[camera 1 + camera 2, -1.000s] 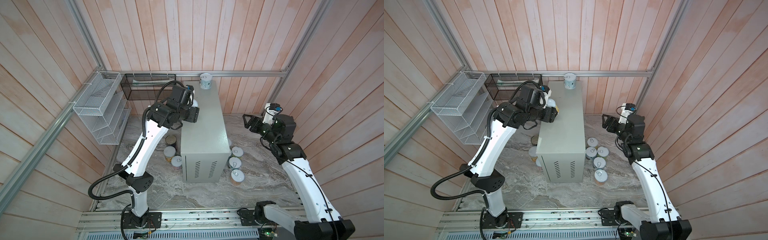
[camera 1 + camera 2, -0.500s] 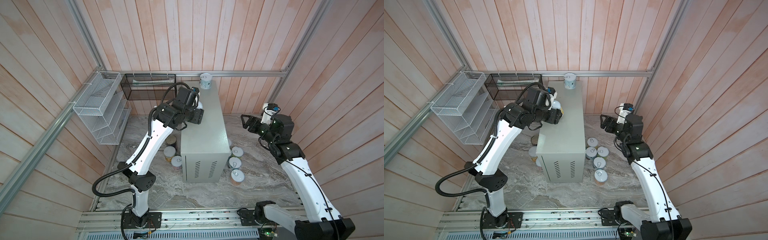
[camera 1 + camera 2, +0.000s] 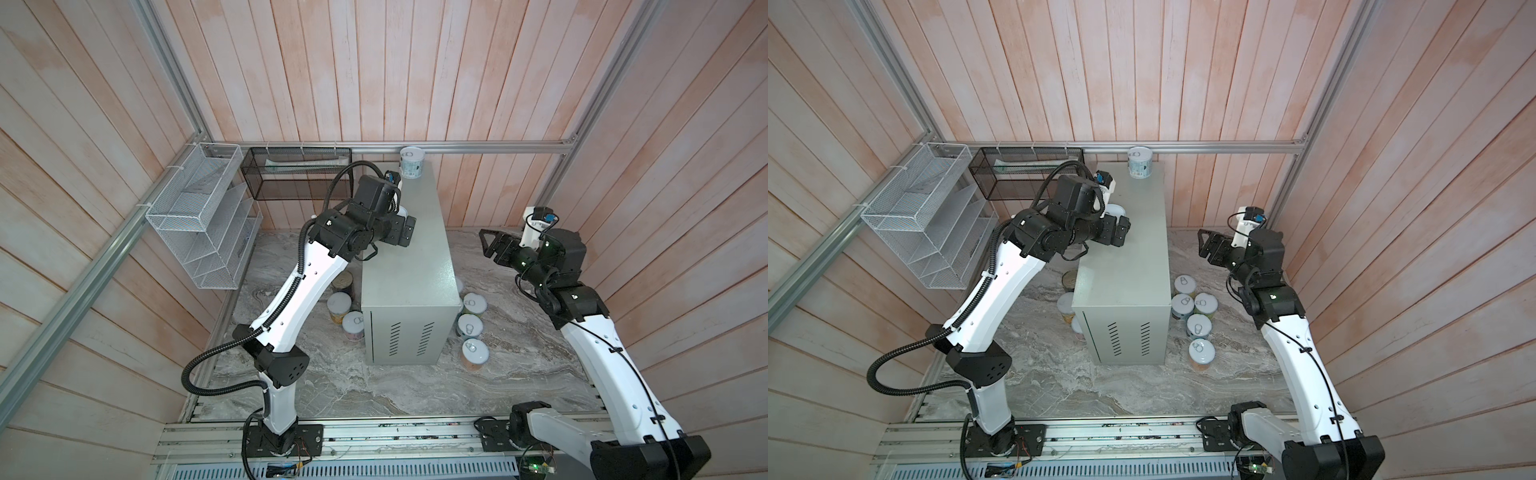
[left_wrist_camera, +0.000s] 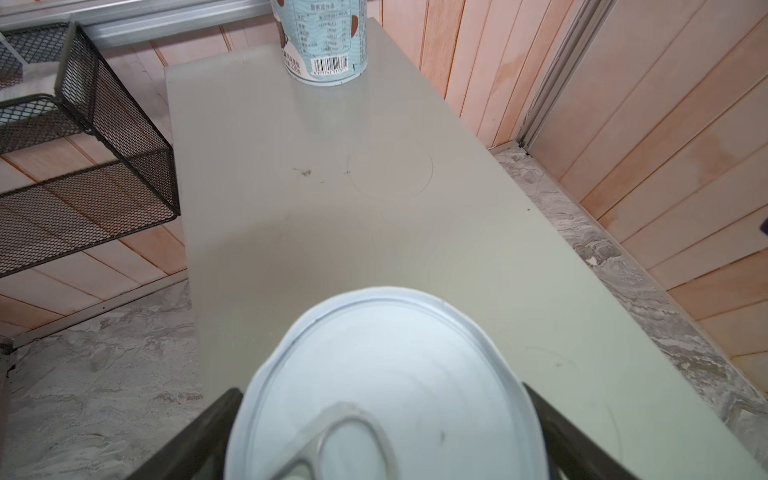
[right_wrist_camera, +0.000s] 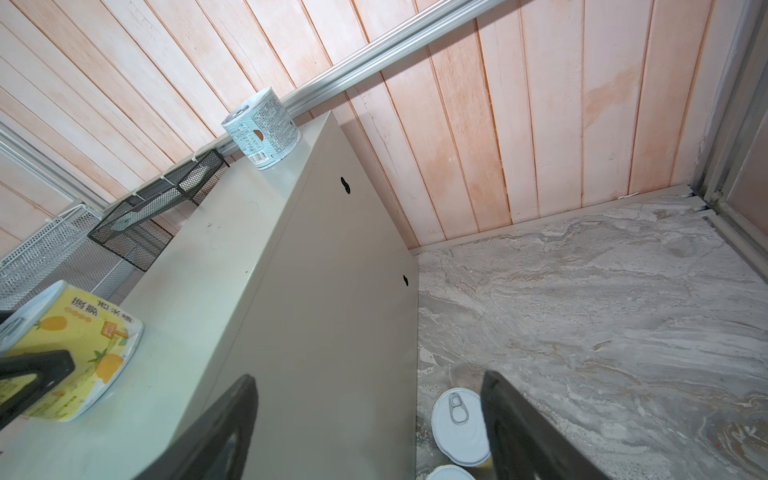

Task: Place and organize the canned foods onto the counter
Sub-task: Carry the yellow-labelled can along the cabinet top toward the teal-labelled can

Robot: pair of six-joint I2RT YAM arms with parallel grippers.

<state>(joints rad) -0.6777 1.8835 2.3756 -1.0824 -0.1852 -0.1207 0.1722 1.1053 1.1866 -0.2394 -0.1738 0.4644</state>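
The yellow can (image 5: 70,349) stands upright on the desk (image 3: 419,249) near its left edge, between my left fingers (image 4: 199,440). I cannot tell whether they clamp it. A pale-blue can (image 3: 411,162) stands at the far end. My right fingers (image 5: 519,432) are apart and empty beside the desk, and other cans (image 3: 1196,307) stand on the floor (image 3: 519,332).

The pale-blue can (image 4: 322,41) was cut off at its top. The near can (image 4: 386,386) was a blur up close, and some floor cans (image 3: 351,324) sat half hidden behind the box (image 3: 407,266).
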